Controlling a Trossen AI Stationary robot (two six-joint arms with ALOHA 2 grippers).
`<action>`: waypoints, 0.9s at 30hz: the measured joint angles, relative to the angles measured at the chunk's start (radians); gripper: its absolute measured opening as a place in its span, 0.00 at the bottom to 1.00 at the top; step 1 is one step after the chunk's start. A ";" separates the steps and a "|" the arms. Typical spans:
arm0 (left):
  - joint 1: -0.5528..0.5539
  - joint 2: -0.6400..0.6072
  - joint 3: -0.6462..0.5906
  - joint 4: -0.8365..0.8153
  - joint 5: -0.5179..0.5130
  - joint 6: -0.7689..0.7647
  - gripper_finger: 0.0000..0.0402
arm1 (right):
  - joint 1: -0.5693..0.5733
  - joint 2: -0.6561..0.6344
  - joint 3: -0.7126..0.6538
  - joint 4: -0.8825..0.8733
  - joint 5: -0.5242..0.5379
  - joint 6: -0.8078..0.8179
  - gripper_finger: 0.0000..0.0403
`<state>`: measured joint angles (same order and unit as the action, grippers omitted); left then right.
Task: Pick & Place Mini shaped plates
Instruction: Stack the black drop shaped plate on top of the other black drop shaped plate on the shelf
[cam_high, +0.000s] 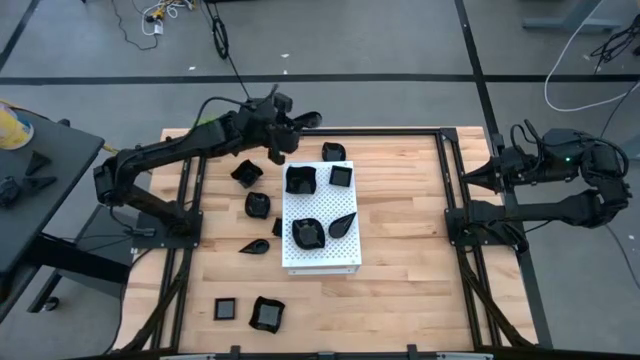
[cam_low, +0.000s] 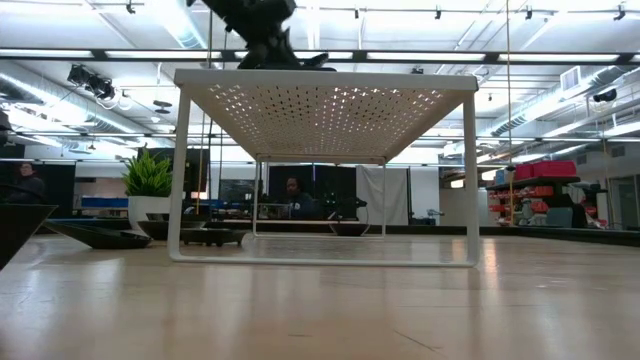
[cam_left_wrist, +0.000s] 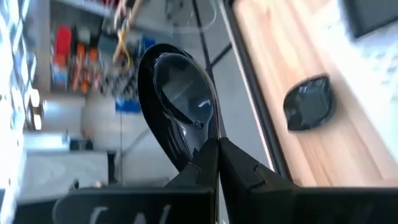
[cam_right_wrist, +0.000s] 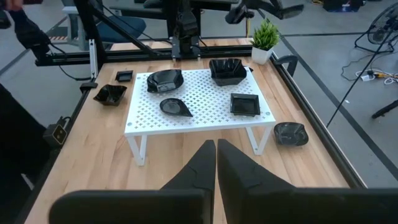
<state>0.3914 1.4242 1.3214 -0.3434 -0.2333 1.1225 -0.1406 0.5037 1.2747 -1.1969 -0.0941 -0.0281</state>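
- The left end effector (cam_high: 285, 140) hung over the far edge of the table (cam_high: 400, 290), clamped on a leaf-shaped plate (cam_left_wrist: 180, 102) held clear of the surface.
- Just beside it on the wood lay a rounded black plate (cam_high: 333, 151), near the far end of the white perforated board (cam_high: 320, 262).
- Four plates sat on the board: a wavy-edged one (cam_high: 300, 179), a square one (cam_high: 342, 175), another wavy one (cam_high: 308, 233) and a teardrop one (cam_high: 342, 224).
- More plates lay on the table to the board's left (cam_high: 257, 205), and two near the front edge (cam_high: 266, 314).
- The right end effector (cam_right_wrist: 216, 162) waited at the table's right side, fingers together and empty.
- A green potted plant (cam_right_wrist: 265, 38) stood at a table corner.
- Beyond was an open workshop with shelving (cam_low: 545, 195); a person (cam_low: 293, 197) sat far back.
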 joint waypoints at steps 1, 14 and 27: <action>-0.008 0.000 0.007 0.001 0.018 0.026 0.03 | 0.000 0.000 0.000 0.000 0.000 0.000 0.05; -0.161 0.000 0.076 0.004 0.195 0.280 0.01 | 0.000 0.000 0.000 0.000 0.000 0.000 0.05; -0.354 0.003 0.080 0.000 0.221 0.395 0.01 | 0.000 0.000 0.000 0.000 0.000 0.000 0.05</action>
<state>0.0371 1.4276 1.4017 -0.3429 -0.0124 1.5177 -0.1406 0.5036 1.2747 -1.1971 -0.0940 -0.0282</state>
